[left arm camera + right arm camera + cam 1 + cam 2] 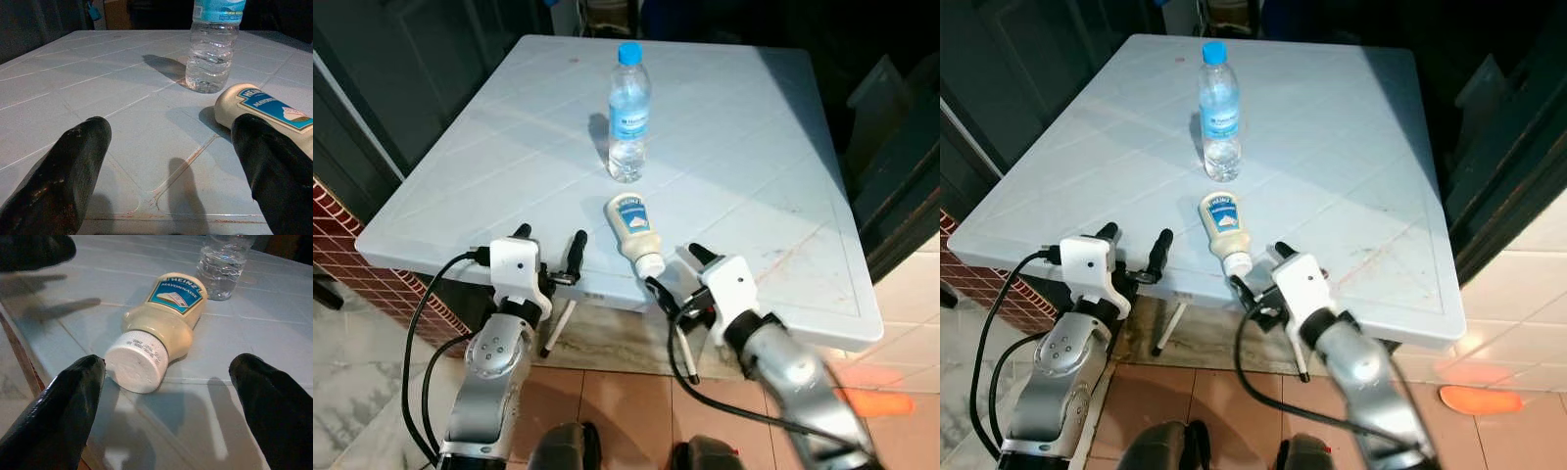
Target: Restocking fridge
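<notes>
**A:** ok so what's on the table (754,147) right now?

**B:** Two things. A mayonnaise bottle (633,230) lying on its side near the front edge, white cap pointing toward the robot and blue label facing up. Just behind it a water bottle (628,113) stands upright, blue cap on, with water in it. They're close but I can't tell if they touch; in the left wrist view there's a thin strip of shadow between them.

**A:** and the grippers?

**B:** Both are at the front edge. The right gripper (171,401) is lined up on the mayo cap, fingers spread wide, one fingertip on each side of the cap and not touching it. Nothing sits between the fingers and the bottle. The left gripper (548,250) is off to the left of the mayo, fingers (73,171) also wide apart, hovering over bare tabletop, holding nothing.

**A:** anything in the way?

**B:** The water bottle sits right behind the mayo. Around the table: a red brick wall (342,235) at the left, dark doors or panels behind and to the right, tiled floor (617,392) below, and an orange thing (1479,399) on the floor at the right that's too blurry to identify. Black cables loop off both wrists.
</notes>
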